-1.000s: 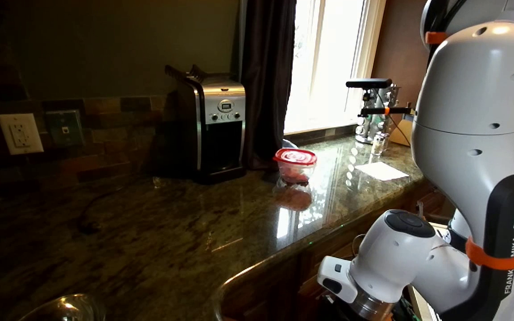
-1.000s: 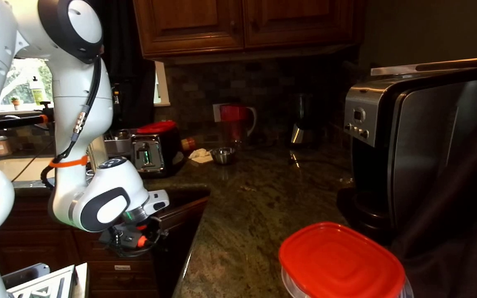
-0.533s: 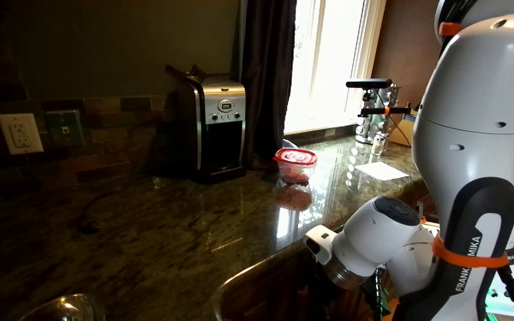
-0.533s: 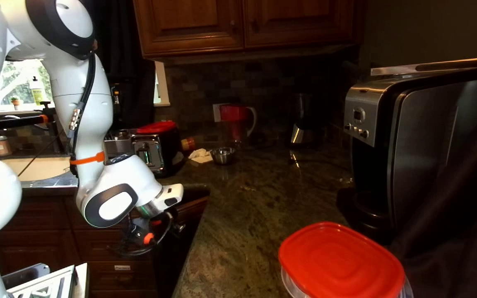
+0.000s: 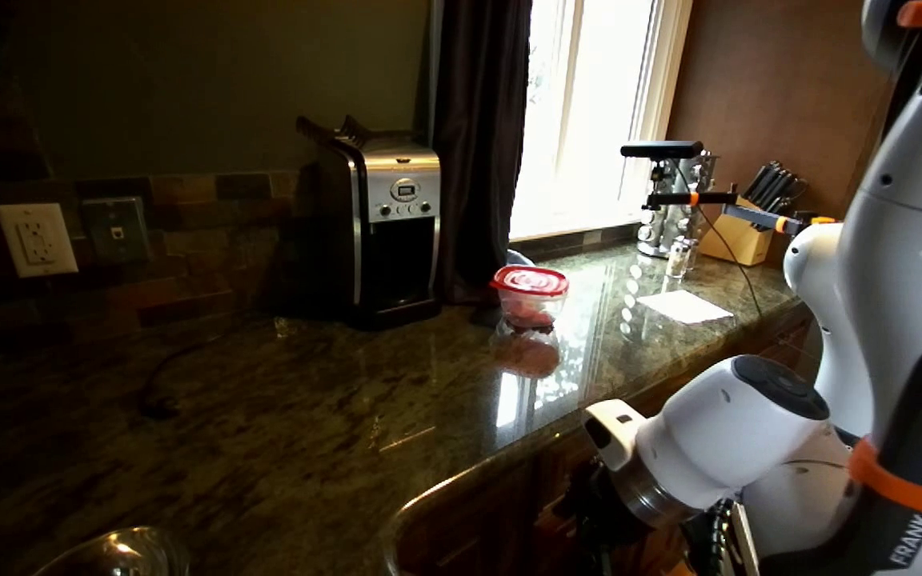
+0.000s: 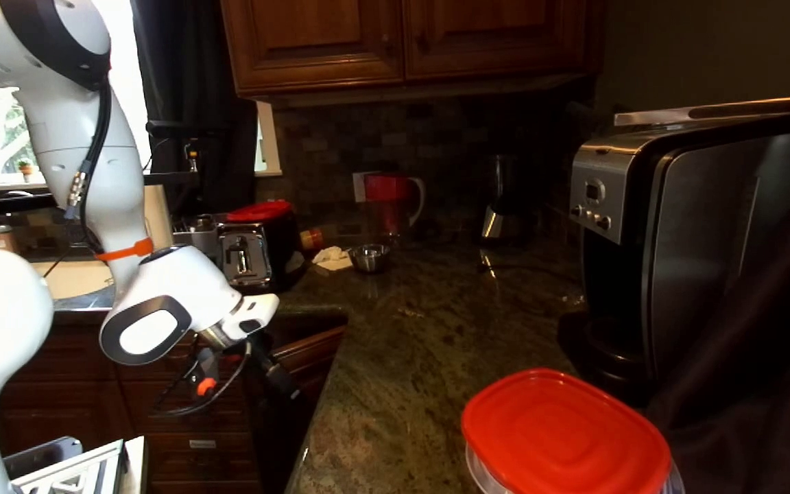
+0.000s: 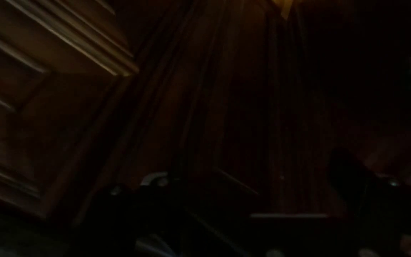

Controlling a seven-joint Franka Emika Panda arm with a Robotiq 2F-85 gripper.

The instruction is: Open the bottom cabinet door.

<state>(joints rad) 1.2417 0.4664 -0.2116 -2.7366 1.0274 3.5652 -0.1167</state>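
My jaws stand apart; the wrist view's so dark I might misjudge depth and ram the cabinet [image 7: 62, 91]

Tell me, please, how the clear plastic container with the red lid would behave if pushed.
The container would probably slide rather than tip, being wider than tall on a dark glossy stone counter. Reddish contents seem visible, perhaps adding weight.

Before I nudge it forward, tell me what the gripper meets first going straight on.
Probably the dark wood cabinetry below the counter; the gripper points toward it, but the dim wrist view hides depth.
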